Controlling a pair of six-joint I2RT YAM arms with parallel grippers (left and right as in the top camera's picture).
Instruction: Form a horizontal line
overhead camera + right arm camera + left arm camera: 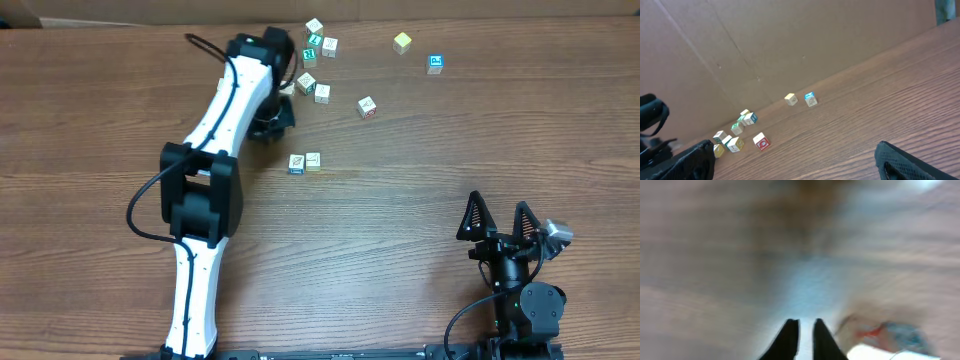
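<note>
No row of four cubes shows. Two pale cubes (304, 162) touch side by side at mid-table, the left one with blue marks. Several loose cubes (314, 60) lie scattered at the back, also visible in the right wrist view (735, 135). A red-marked cube (367, 106) sits apart, and shows in the right wrist view (761, 141). My left gripper (283, 108) is low by the cluster's left edge. Its view is blurred; the fingers (806, 330) are nearly together with nothing between, and a cube with red and blue marks (890, 335) lies to their right. My right gripper (498, 222) is open and empty at the front right.
A yellow cube (402, 42) and a blue-topped cube (435, 64) lie at the back right. A cardboard wall (790, 45) stands behind the table. The left arm (215, 150) stretches diagonally across the left half of the table.
</note>
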